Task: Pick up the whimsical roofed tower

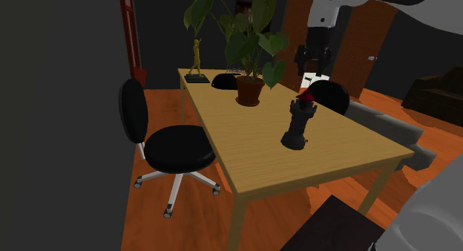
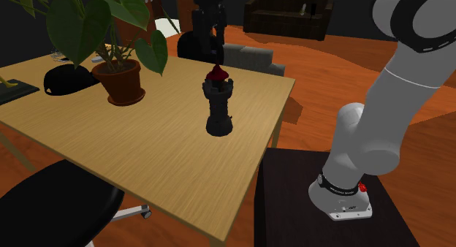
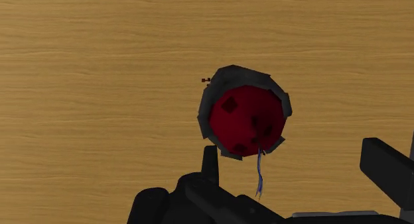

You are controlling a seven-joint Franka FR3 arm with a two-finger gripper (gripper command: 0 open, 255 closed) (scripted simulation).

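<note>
Tower (image 1: pixel 300 123) stands upright on the table (image 1: pixel 245 157), about midway betw the 2 long edges, approx midway betw the plant pot (image 1: pixel 249 90) and the near corner by the stand. Dark body w/ a battlement ring, red cone roof (image 3: pixel 245 118) on top. Long axis is vertical and the roof points straight up.

Key relation: the gripper (image 1: pixel 312 64) hangs above the tower, well apart from it, looking straight down. So the tower lies below the gripper, along its own line of approach. In the wrist view I get the roof end-on. It isn't centred: it sits nearer 1 of the fingers (image 3: pixel 210 162) than the other.

Gripper state: the 2 fingers stand wide apart, touching nothing and holding nothing.

My read: approach phase, grasp not yet begun. Next move prob needs a small sideways shift to put the roof midway betw the fingers. Then a straight drop along the tower's axis, closing on the body under the roof.

Risk: it's tall and slim on a small base. If a fingertip lands on the roof or ring during an off-centre descent, it could tip over.
</note>
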